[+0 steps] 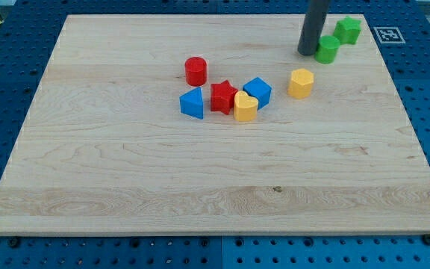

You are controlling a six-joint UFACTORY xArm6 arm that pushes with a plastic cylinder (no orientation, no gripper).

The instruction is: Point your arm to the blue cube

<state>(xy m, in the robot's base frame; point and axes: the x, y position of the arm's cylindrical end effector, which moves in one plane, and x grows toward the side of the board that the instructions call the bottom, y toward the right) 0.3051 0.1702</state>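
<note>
The blue cube (257, 90) sits near the middle of the wooden board (125, 164), touching a yellow block (245, 107) and next to a red star-shaped block (223, 97). My tip (306, 51) is at the view's top right, right beside a green cylinder (327, 49). The tip is up and to the right of the blue cube, well apart from it.
A blue triangular block (192, 103) lies left of the red star. A red cylinder (195, 71) stands above it. A yellow hexagonal block (300, 83) lies right of the blue cube. A green block (347, 31) sits at the top right.
</note>
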